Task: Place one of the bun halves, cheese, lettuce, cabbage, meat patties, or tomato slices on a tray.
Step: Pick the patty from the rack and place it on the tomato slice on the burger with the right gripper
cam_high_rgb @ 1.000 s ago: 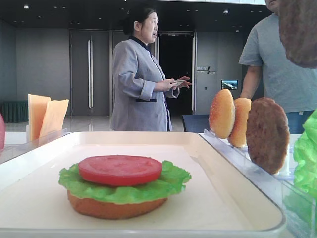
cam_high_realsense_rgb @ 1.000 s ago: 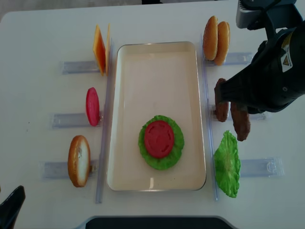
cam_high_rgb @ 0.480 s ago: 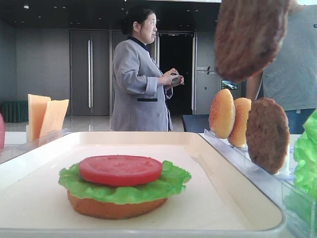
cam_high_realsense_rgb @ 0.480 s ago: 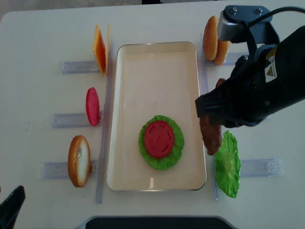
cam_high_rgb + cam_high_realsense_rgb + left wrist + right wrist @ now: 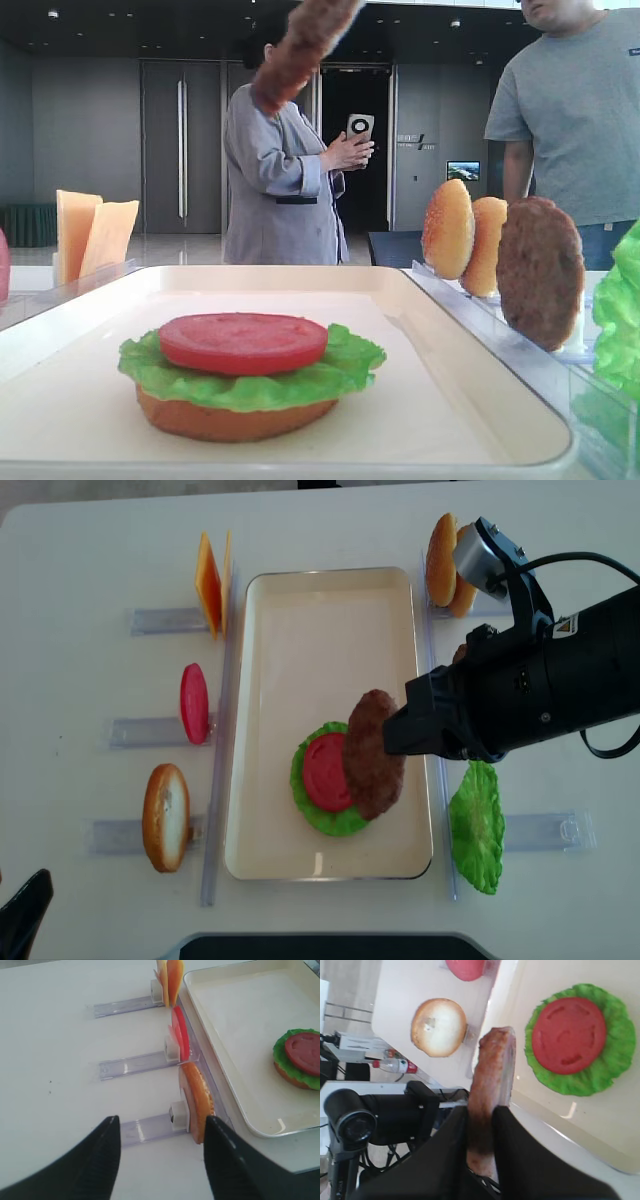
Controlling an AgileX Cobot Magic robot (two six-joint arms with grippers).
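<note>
The right end effector (image 5: 487, 1125) grips a patty (image 5: 373, 753) edgewise, above the tray (image 5: 330, 590). The left end effector (image 5: 160, 1157) gapes empty. A yellow label on the right arm is unreadable.

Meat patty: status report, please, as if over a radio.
Right pincer shut on meat patty, held above the tray over the tomato slice. Left pincer open, idle. Nothing in the way.

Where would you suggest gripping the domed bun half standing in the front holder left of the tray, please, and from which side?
Probably best taken across its thin edge near the top. The domed bun half stands upright on edge in its clear holder, faces pointing sideways, so open jaws coming straight down from above could straddle both faces. The left gripper, open, sits just in front of it.
</note>
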